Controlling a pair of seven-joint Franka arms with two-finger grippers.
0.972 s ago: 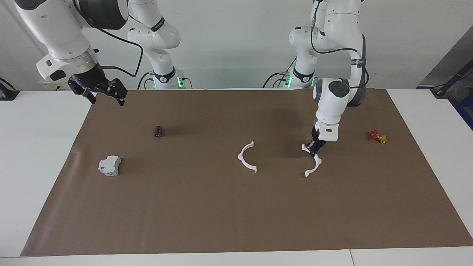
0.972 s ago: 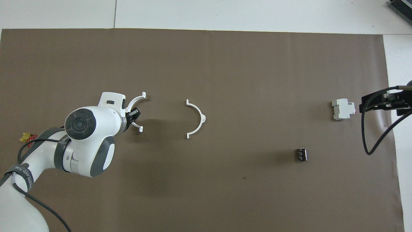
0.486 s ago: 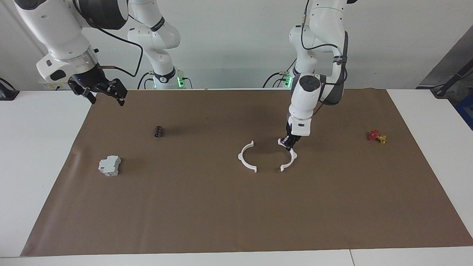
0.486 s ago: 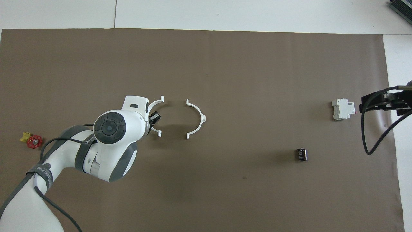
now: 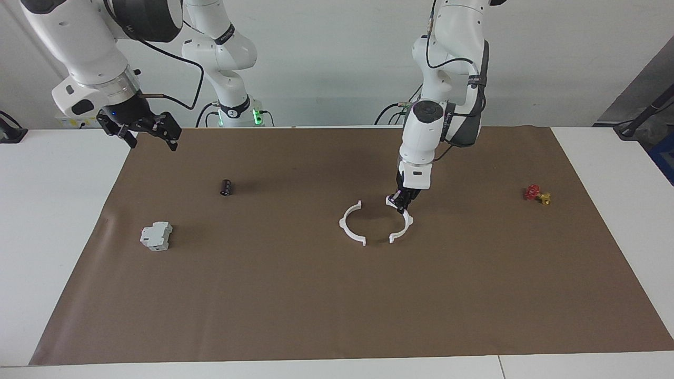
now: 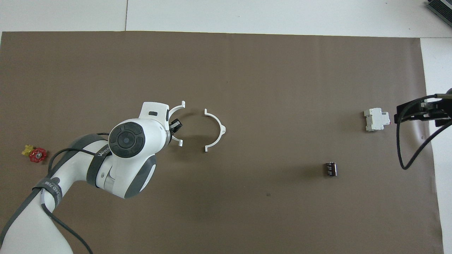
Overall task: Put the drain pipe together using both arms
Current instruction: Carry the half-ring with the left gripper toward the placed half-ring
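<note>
Gripping one white half-ring near its upper end, the left gripper is clamped shut on the thin plastic, low over the middle of a brown paper mat that covers most of a white table. The left arm reaches down to it from its base, and in the overhead view a strip of grey lettering runs along the arm's dark band, too slanted and partly hidden to read in full. The held half-ring curves with its open side toward the second white half-ring, which lies flat on the mat just beside it, toward the right arm's end of the table. The two arcs face each other like brackets, with a gap between their ends at both the nearer and the farther tips, so the ring is not closed. The right gripper hangs in the air over the mat's edge at its own end of the table, fingers spread apart and holding nothing; that arm waits. A small black cylinder lies on the mat toward the right arm's end, and a grey-white boxy block sits farther from the robots than it. A small red and yellow valve rests on the mat toward the left arm's end.
</note>
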